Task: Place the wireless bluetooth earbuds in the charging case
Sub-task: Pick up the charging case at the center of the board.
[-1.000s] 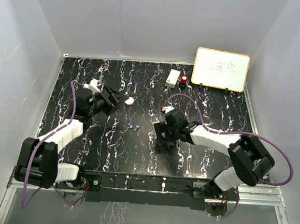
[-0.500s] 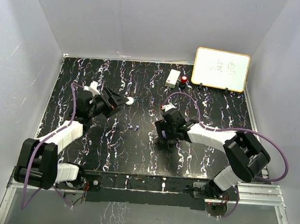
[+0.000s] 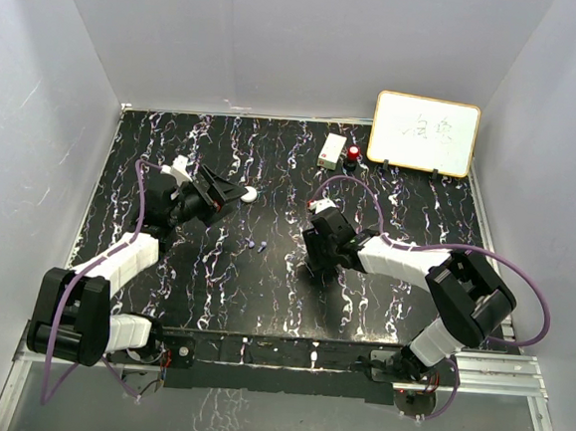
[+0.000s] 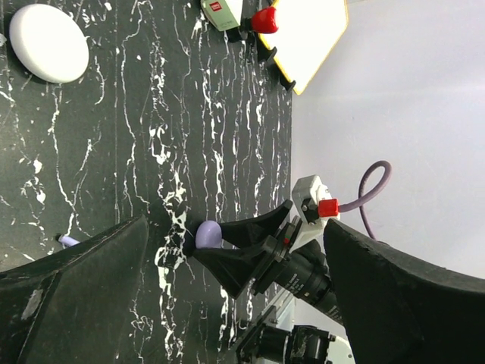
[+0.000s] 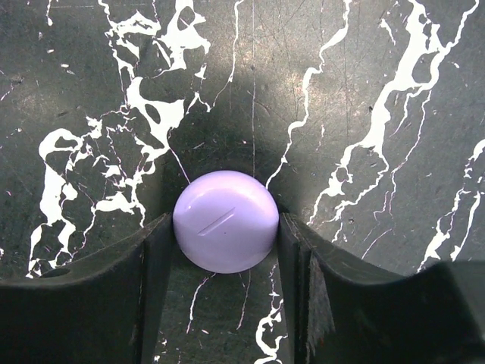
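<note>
Earbud (image 4: pixel 67 241), purple, lies loose on table (image 3: pixel 420 186) btw arms. R gripper (image 5: pixel 225 235) clamps purple case (image 5: pixel 226 218); L gripper (image 3: pixel 235 193) jaws wide apart. Step: securing case; next likely needs lid opened.

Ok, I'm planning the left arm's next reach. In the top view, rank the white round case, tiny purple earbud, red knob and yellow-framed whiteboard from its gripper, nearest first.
From the left gripper:
1. White round case, just off its fingertips.
2. Tiny purple earbud, mid-table.
3. Red knob, far back.
4. Yellow-framed whiteboard, back right corner.
</note>
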Motion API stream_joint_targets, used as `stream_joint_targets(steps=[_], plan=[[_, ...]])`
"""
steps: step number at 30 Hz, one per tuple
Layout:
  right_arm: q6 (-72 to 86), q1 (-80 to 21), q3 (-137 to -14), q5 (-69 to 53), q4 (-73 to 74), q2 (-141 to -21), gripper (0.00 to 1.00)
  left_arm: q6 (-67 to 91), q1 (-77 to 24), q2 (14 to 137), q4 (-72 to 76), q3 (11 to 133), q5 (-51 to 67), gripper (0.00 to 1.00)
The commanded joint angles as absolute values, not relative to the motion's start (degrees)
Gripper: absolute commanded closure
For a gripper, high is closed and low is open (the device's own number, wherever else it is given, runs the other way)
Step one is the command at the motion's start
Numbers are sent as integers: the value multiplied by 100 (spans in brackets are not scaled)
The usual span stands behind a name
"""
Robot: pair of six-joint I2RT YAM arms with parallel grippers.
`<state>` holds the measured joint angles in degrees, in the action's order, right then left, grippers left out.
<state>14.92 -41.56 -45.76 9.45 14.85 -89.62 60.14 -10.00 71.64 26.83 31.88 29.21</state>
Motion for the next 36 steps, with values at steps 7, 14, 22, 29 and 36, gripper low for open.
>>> stream_joint_targets(steps=[7, 14, 22, 29, 36], plan=[[1119, -4161, -4611, 916, 1216, -8843, 64, 6462, -1016, 7150, 3229, 3136, 3532, 1], [454, -4167, -4504, 363, 60, -8279, 65, 6769, -1017, 7281, 3668, 3017, 3915, 1], [-849, -4151, -4685, -965, -1293, -8325, 72, 7090, -1059, 7145, 4200, 2627, 4156, 1], [-1233, -4115, -5429, -2152, -1108, -8744, 78, 6908, -1212, 6908, 4099, 2480, 4206, 2], [-1235, -4071, -5859, -2616, -900, -8943, 85, 6695, -1414, 6791, 3942, 2409, 4216, 5]])
